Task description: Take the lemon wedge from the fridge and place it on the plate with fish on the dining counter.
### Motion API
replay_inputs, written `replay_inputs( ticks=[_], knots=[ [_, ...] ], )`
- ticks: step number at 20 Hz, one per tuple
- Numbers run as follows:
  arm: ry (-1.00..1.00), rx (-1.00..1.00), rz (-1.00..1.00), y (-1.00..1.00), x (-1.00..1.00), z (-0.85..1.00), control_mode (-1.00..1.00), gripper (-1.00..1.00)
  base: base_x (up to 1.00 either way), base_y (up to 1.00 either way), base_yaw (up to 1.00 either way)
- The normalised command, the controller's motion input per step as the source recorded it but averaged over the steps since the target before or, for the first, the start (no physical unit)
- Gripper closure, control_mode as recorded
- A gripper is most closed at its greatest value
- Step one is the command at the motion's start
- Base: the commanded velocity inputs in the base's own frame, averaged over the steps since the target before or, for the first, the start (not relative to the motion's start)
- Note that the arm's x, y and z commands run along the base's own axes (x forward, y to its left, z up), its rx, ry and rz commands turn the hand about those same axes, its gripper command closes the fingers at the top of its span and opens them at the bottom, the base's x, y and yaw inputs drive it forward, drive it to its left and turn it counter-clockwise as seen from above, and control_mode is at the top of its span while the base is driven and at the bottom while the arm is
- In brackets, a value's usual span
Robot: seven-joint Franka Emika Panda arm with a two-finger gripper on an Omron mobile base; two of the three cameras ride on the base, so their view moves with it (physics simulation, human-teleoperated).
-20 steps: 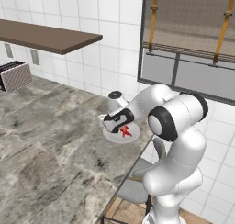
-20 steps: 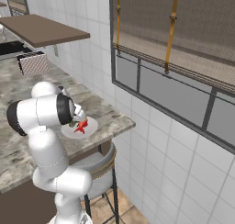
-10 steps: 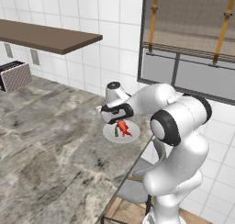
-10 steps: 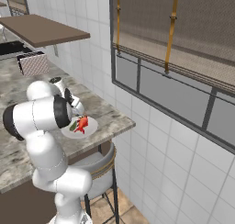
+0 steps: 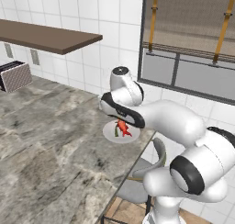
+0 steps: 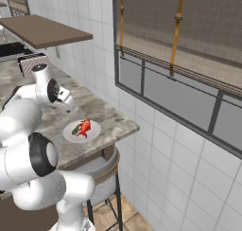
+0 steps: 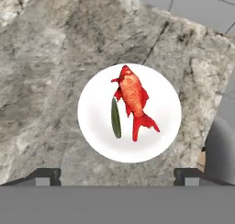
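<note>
On the dining counter [image 7: 50, 71] sits the round white plate [image 7: 158, 126], close to the counter's edge. The red-orange fish [image 7: 134, 99] lies across its middle, and the thin green lemon wedge [image 7: 115, 118] rests on the plate just beside the fish, free of any grip. My gripper [image 7: 117, 176] hangs above the plate, open, its two fingertips [image 7: 43, 176] spread wide with nothing between them. From the base cameras I see the same plate [image 5: 110, 132] [image 6: 94, 133], fish [image 5: 122, 126] [image 6: 85, 127] and wedge [image 5: 115, 131] [image 6: 75, 129], with my hand a little above them.
A grey stool [image 5: 137, 182] [image 6: 101, 171] stands under the counter's edge by the plate. A brown wall shelf [image 5: 50, 37] and a toaster [image 5: 16, 76] are at the far left. A window with a blind [image 6: 189, 36] runs along the tiled wall.
The gripper went from shut low over the plate to open. The lemon wedge stayed on the plate beside the fish, and my hand rose away from it.
</note>
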Motion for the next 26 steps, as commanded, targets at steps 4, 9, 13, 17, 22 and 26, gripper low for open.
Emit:
replay_inputs(
  ticks=[4,9,13,17,22,26],
  knots=[
    [-0.40,0.01,-0.02,-0.40,-1.00,0.07,-1.00,-1.00,0.00,0.00,0.00],
    [-0.52,0.13,0.00,-0.18,-1.00,0.00,-1.00,-1.00,0.00,0.00,0.00],
    [-0.40,0.19,0.04,-0.04,-1.00,0.02,-1.00,-1.00,0.00,0.00,0.00],
    [-0.20,0.17,0.17,0.00,-1.00,0.22,-1.00,-1.00,0.00,0.00,0.00],
    [-0.03,0.25,0.27,-0.02,-0.79,0.82,-1.00,-1.00,0.00,0.00,0.00],
    [-0.66,0.53,0.01,-0.09,0.00,0.74,-1.00,-1.00,0.00,0.00,0.00]
  ],
)
